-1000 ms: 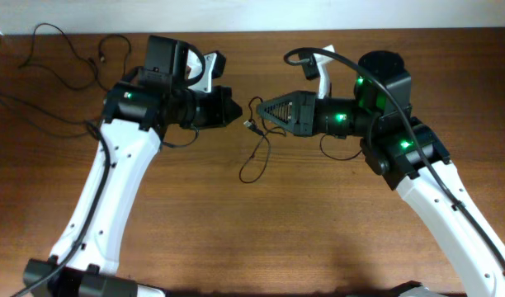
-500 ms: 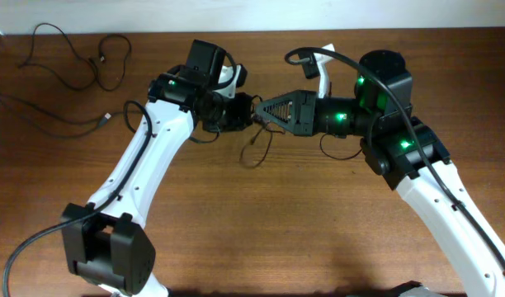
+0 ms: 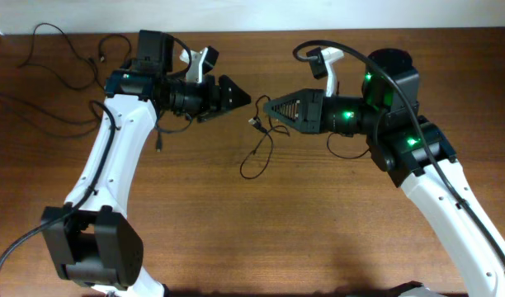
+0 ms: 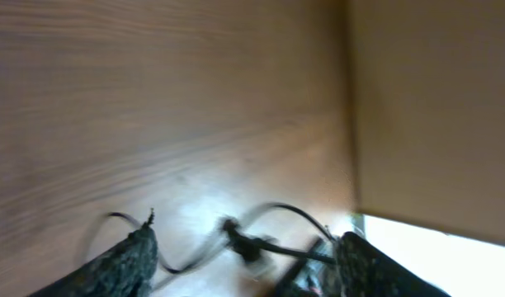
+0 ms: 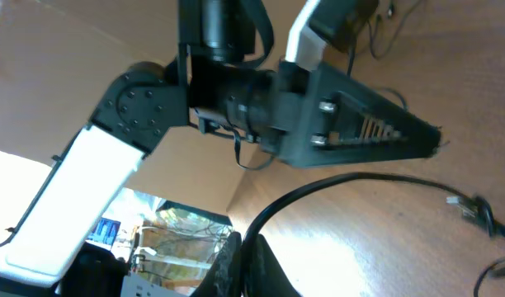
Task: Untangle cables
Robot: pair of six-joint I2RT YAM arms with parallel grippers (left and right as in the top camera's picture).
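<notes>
A thin black cable (image 3: 254, 124) hangs from my right gripper (image 3: 265, 106), which is shut on it near mid-table; the cord hangs in a loose loop above the wood. In the right wrist view the gripper (image 5: 251, 260) pinches this cable (image 5: 335, 194), which arcs right to a small plug (image 5: 471, 208). My left gripper (image 3: 234, 99) faces it from the left, open and apart from the cord. In the left wrist view, blurred strands of the cable (image 4: 244, 243) lie past the gripper (image 4: 244, 266), between its spread fingers (image 4: 129, 264). More cables (image 3: 98, 59) lie loose at the far left.
The wooden table (image 3: 236, 231) ends at a pale wall along the top. The left arm (image 5: 153, 107) fills the upper part of the right wrist view. Thick robot cables loop over the right arm (image 3: 376, 82).
My left gripper has opened and drawn back to the left, away from the right gripper. The cable's loop still hangs in the air. The right gripper has stayed shut on the cord.
</notes>
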